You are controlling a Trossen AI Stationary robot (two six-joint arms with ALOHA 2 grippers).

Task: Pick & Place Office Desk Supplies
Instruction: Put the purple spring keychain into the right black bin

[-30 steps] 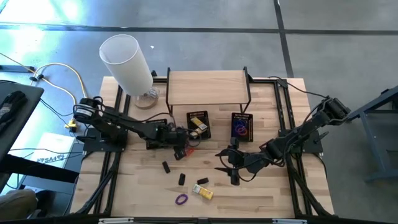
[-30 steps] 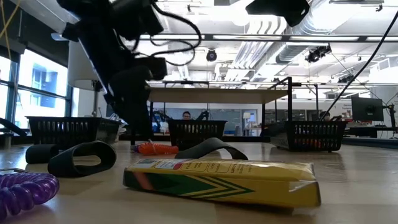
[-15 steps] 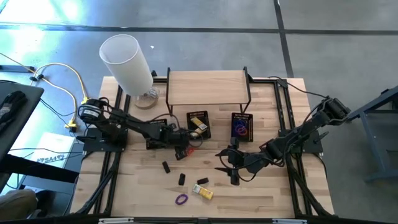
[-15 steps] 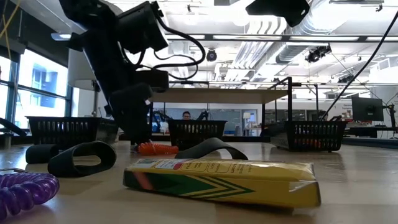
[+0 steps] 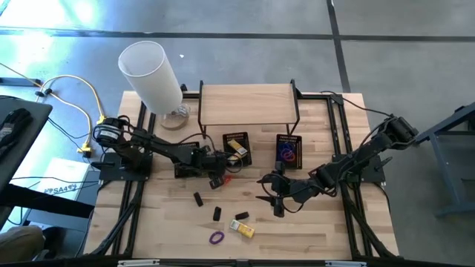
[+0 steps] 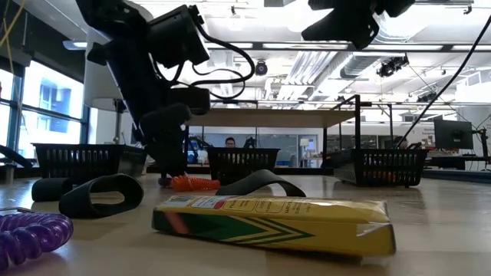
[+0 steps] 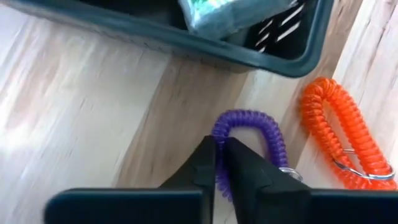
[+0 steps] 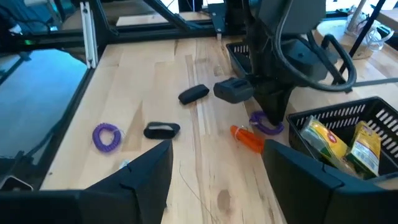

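Note:
My left gripper (image 7: 217, 163) is down at the table, just in front of the black basket (image 5: 236, 148), and shut on a purple coil band (image 7: 252, 121). An orange coil band (image 7: 339, 134) lies right beside it on the wood. My right gripper (image 5: 271, 194) hovers open over the table's middle and holds nothing. Nearer the front edge lie black clip pieces (image 5: 217, 213), a yellow block (image 5: 243, 229) and a second purple coil (image 5: 216, 238). My left gripper pinches one strand of the purple coil band (image 7: 218, 180) between its two fingertips. The fingers come from above, slanting down toward the far edge. The rest of the loop (image 7: 273, 140) curves away from the fingers and lies on the wood.
A second black basket (image 5: 289, 150) with coloured bands stands to the right of the first. Behind both is a wooden shelf (image 5: 249, 104). A tall white cylinder (image 5: 152, 74) stands at the far left corner. The basket's wall (image 7: 186, 43) is close ahead of my left fingers.
My left gripper has sunk a little toward the table beside the orange coil band and then kept still there.

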